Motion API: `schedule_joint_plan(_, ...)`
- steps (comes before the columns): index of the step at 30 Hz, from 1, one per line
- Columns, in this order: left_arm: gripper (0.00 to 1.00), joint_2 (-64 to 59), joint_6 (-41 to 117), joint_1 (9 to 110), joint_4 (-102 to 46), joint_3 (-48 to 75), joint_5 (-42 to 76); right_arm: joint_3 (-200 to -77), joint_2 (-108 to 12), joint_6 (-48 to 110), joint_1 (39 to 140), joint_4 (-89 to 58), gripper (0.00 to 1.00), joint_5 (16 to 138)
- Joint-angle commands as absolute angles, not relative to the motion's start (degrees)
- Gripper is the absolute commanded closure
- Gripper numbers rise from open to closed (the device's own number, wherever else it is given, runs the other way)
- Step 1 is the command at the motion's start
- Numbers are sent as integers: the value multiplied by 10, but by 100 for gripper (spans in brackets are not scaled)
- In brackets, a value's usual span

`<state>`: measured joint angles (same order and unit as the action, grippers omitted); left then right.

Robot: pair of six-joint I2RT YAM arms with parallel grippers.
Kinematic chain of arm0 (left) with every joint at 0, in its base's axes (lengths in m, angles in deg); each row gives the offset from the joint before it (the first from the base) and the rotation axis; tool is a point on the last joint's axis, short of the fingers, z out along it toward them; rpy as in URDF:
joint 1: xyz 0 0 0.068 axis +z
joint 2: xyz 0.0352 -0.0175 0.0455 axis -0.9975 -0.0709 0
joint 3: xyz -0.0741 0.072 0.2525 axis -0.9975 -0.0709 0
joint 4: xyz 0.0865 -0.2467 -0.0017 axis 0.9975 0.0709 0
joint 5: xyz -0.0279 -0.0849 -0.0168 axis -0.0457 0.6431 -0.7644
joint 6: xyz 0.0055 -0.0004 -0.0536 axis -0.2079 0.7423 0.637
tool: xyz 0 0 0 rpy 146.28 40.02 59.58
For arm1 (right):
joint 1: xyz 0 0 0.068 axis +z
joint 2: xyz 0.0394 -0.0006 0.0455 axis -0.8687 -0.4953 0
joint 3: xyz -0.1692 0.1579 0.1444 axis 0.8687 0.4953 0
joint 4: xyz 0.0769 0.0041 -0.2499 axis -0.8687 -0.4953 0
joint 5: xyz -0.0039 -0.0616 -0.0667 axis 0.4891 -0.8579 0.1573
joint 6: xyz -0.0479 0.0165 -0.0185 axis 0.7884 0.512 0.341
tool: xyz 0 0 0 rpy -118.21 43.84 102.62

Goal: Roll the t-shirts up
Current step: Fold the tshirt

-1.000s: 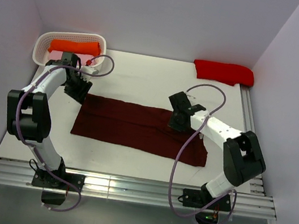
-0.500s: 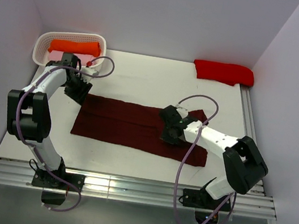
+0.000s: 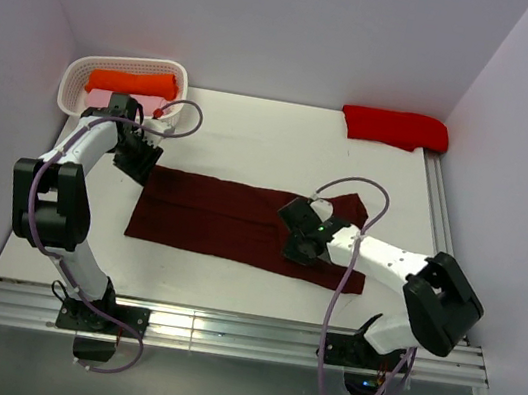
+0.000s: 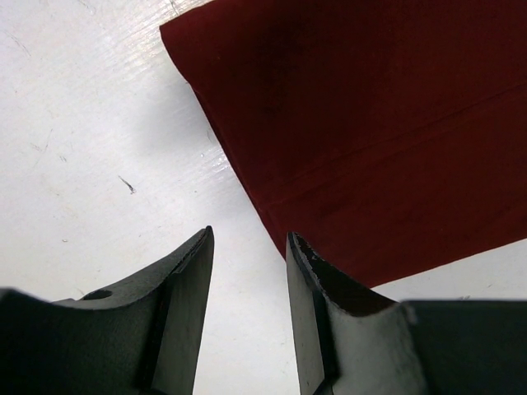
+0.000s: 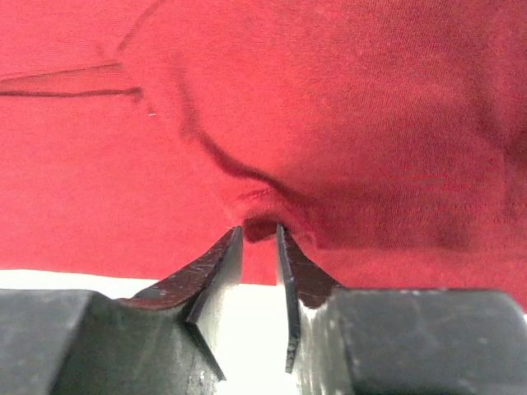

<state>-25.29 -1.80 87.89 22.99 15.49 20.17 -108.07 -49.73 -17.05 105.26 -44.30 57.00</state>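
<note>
While the maroon t-shirt (image 3: 229, 222) lies flat on the white table (image 3: 253, 140), folded into a long band running from left to right, the right gripper (image 5: 259, 233) is lowered onto its right half, near the front edge. Its jaws are seen slightly parted, and a small pucker of cloth is raised right at the fingertips (image 5: 233, 243); a clamped hold on the cloth is not shown. The left gripper (image 4: 247, 240) is held over the table at the band's far left corner, its jaws parted and nothing between them, one finger lying just over the cloth's edge. An orange t-shirt (image 3: 131, 84) and a pink t-shirt (image 3: 93, 100) are kept in the white basket (image 3: 129, 63) at the far left corner. A folded red t-shirt (image 3: 395, 128) is laid at the far right corner.
</note>
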Motion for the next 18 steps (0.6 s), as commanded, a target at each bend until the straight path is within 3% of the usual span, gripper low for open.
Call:
schedule_joint_plan(1,54,-246,-31,880,237,156,207,-1085,-444,-183,1058,-452,67,540)
schedule_joint_plan(5,53,-244,-35,880,238,155,207,-1104,-402,-172,1045,-505,57,508)
schedule_joint_plan(11,48,-228,-46,880,245,154,218,-1094,-349,-94,883,-492,45,545)
schedule_joint_plan(18,46,-211,-61,880,260,162,233,-1076,-384,-33,737,-480,27,577)
